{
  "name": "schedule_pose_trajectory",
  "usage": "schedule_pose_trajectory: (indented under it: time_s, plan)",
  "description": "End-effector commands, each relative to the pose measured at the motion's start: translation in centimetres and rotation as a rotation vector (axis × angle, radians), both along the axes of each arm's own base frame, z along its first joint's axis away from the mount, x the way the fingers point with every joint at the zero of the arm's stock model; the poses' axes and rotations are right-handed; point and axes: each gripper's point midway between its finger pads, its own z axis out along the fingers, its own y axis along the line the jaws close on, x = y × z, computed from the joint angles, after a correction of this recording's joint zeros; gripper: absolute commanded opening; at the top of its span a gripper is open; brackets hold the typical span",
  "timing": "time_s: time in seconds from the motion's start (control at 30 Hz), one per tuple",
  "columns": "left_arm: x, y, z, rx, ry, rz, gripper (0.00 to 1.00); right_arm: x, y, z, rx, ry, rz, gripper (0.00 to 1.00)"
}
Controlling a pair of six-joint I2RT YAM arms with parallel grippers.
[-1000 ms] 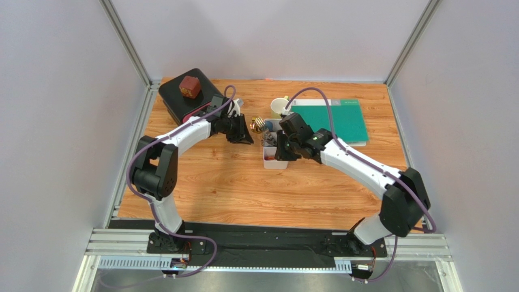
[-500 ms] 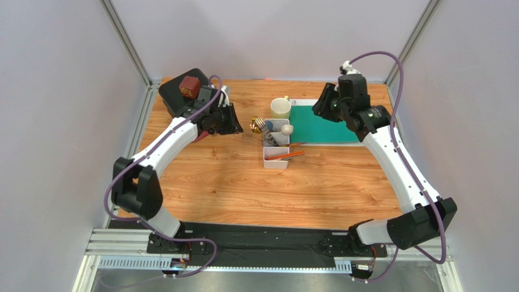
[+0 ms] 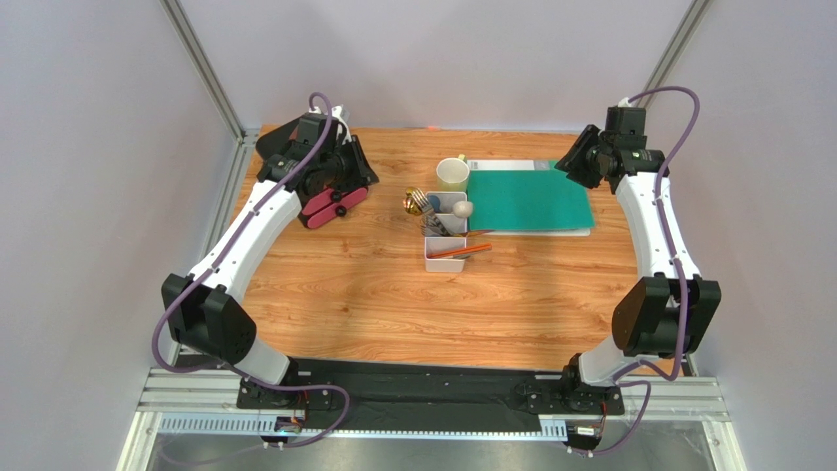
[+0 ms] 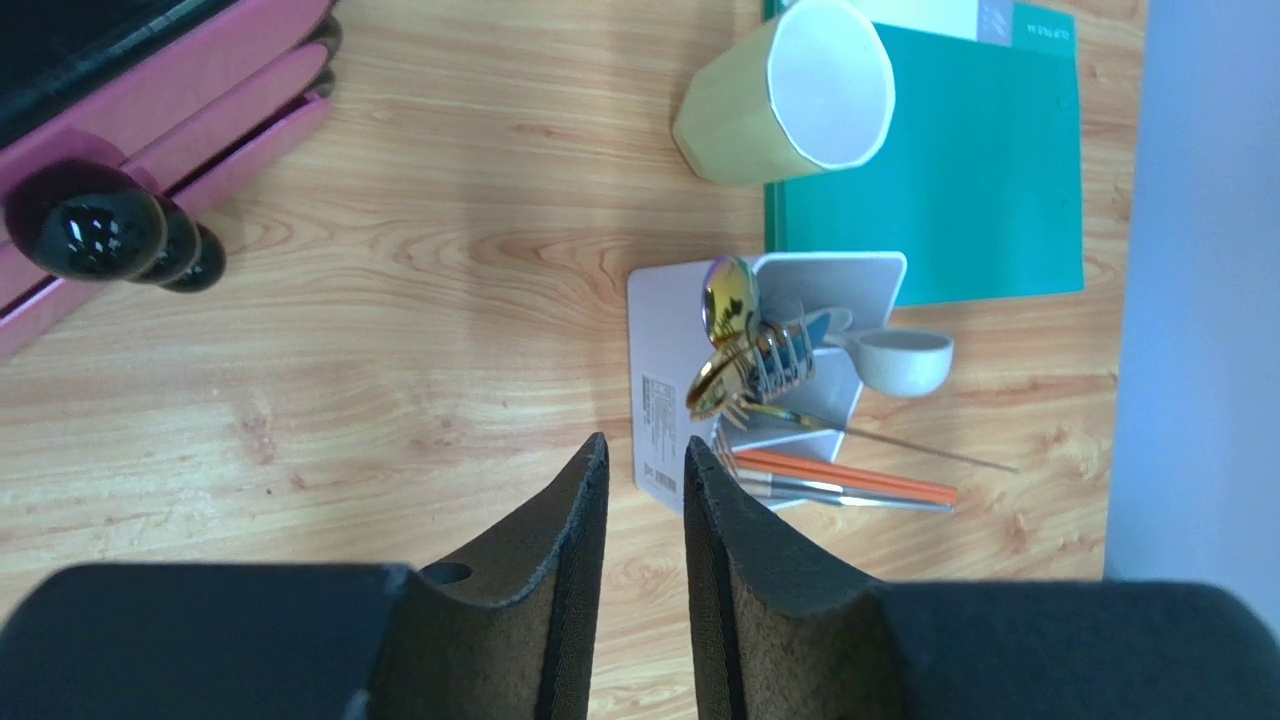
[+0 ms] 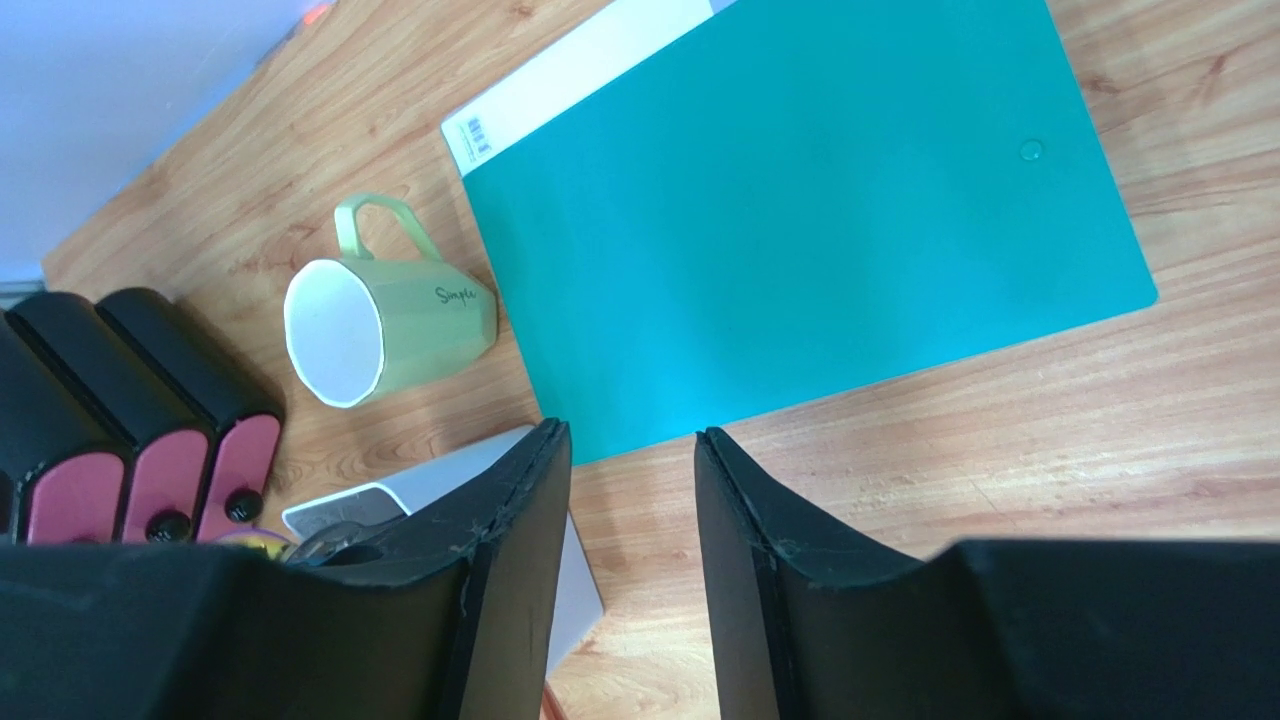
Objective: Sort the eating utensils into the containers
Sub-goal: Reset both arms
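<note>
Both arms are drawn back from the white tray (image 3: 433, 259) since a second ago. The left gripper (image 4: 646, 447), then just left of the tray, is now raised over the black box with pink drawers (image 4: 166, 113) at the far left. The right gripper (image 5: 631, 438), then down at the tray, is now held high at the far right edge of the green folder (image 5: 796, 210). The left fingers (image 4: 564, 570) are parted by a narrow gap and the right fingers (image 5: 511, 525) by a wider one; nothing is held in either. The tray is seen mid-table, just near of the pale mug (image 3: 452, 174). Gold and silver utensils (image 4: 744, 353) and a white spoon (image 4: 902, 360) are stood in its far compartments. Orange chopsticks (image 3: 460, 251) are laid across the near compartment, their tips poking past its right rim.
</note>
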Motion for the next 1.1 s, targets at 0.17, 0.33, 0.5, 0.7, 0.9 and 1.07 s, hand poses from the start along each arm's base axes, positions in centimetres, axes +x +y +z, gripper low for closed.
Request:
schedule_pose_trajectory:
  time_s: [0.17, 0.33, 0.5, 0.7, 0.9, 1.07]
  plan:
    - [4.0, 2.5, 3.3, -0.001, -0.024, 0.098, 0.36, 0.9, -2.4, -0.8, 0.148, -0.004, -0.090, 0.42]
    - [5.6, 3.9, 4.1, -0.019, -0.045, 0.123, 0.36, 1.9, -4.6, -0.9, 0.179, 0.000, -0.139, 0.42]
    - [6.2, 4.1, 4.4, -0.034, -0.061, 0.128, 0.36, 3.8, -3.3, 0.1, 0.282, -0.021, -0.117, 0.42]
    - [6.6, 4.0, 4.5, -0.038, -0.073, 0.121, 0.36, 5.2, -2.2, 0.4, 0.274, -0.035, -0.087, 0.43]
    - [7.4, 4.1, 5.0, -0.036, -0.095, 0.117, 0.36, 5.7, -2.1, 0.2, 0.274, -0.019, -0.079, 0.43]
    - [8.0, 3.7, 5.4, -0.052, -0.106, 0.103, 0.35, 6.1, -2.1, 0.1, 0.271, -0.020, -0.069, 0.43]
